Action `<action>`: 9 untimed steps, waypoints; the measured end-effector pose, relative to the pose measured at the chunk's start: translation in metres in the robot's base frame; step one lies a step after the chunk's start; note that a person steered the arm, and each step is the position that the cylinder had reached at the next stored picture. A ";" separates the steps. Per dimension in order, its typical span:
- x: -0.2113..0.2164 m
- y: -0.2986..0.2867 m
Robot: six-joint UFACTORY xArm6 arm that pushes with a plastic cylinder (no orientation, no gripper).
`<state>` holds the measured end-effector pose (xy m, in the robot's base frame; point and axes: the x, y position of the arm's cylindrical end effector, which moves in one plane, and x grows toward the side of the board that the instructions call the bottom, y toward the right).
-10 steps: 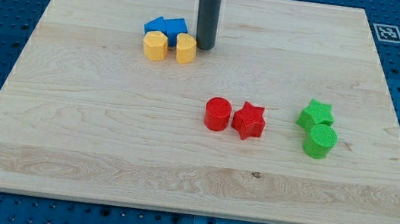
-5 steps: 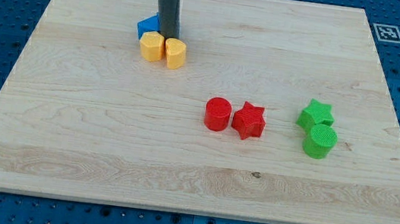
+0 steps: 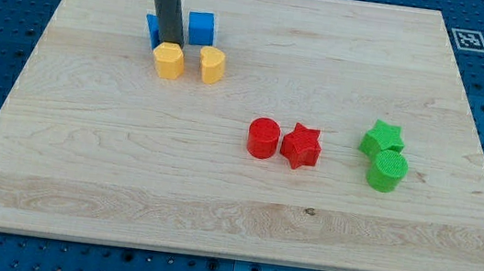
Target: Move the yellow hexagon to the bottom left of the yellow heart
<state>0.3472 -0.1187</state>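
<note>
Table [image 3: 79, 180]: pale wooden board, most of it bare; blocks sit in three small groups.

Rod: dark, upright, coming down from the top edge near the top-left corner. No gripper fitted, so there is nothing to spread or pinch; contact is by push only. My tip [image 3: 169, 42] rests at the top edge of the yellow hexagon [image 3: 169, 60], apparently touching it. Judgement: that placement suits a shove toward the bottom edge.

Yellow pair: the hexagon lies just left of the yellow heart [image 3: 212, 64], a small gap between them, roughly level. So the target is beside the heart, not yet below-left.

Blue blocks: one [image 3: 201, 28] stands clear right of the rod; another [image 3: 152, 27] is partly hidden behind it, shape unclear.

Mid-table: red cylinder [image 3: 263, 138] touching red star [image 3: 301, 146]. Toward the right edge: green star [image 3: 381, 137] above green cylinder [image 3: 387, 171]. Both groups are well apart from the work.
</note>
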 end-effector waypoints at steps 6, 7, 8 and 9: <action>0.027 -0.025; 0.035 -0.030; 0.050 -0.030; 0.059 -0.031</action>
<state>0.4058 -0.1502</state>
